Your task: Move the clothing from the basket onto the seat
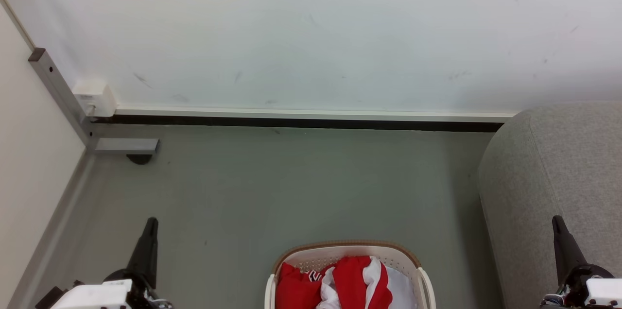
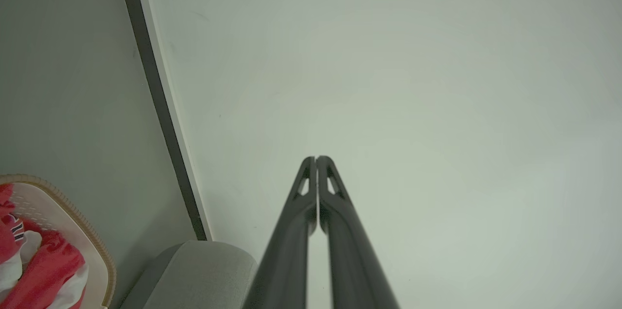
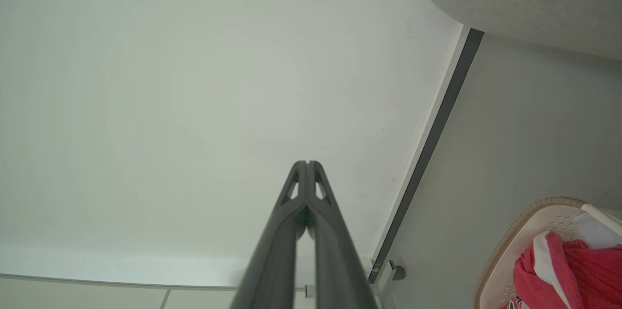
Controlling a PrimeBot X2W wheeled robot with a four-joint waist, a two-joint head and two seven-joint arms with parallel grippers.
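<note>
Grey floor [image 1: 291,187]: the basket [image 1: 340,250] stands on it at the near middle. The seat [image 1: 559,178] stands on it to the right, apart from the basket. A short metal bar [image 1: 126,145] lies in the far left corner.

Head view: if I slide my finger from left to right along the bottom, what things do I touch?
left end effector → basket → seat
</note>
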